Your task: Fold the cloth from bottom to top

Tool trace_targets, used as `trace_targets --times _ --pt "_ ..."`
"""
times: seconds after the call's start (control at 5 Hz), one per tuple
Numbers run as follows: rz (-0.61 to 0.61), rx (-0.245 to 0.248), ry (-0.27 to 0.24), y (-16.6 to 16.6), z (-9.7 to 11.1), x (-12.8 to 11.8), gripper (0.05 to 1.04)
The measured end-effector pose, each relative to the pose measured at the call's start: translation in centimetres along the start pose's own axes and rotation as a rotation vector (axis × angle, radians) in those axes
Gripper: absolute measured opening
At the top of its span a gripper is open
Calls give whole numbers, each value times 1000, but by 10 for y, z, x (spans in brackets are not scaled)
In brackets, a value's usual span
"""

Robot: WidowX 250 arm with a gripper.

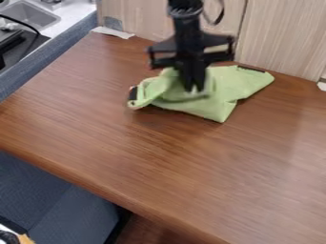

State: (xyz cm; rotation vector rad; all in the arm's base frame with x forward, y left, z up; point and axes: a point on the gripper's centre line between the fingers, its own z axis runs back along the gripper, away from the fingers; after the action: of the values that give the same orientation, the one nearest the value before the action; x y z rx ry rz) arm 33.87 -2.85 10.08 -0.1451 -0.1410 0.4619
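So, 1 pincer at 1 grn cloth; 1 brn tbl

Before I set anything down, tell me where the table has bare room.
Bare brown wooden tabletop shows between the crumpled light-green fabric cloth and the table's near edge, and on the side toward the grey metal sink. It is crowded near the pale wood-grain wall, where the black tool is at the cloth.
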Motion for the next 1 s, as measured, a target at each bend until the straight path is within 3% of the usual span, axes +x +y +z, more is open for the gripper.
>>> trace_targets --times 0.4,0.8,1.0 --pt "18 6 17 -24 -41 53 69" --pt "14 42 23 -25 -87 72 69" --pt "-8 50 13 -23 -94 74 69"
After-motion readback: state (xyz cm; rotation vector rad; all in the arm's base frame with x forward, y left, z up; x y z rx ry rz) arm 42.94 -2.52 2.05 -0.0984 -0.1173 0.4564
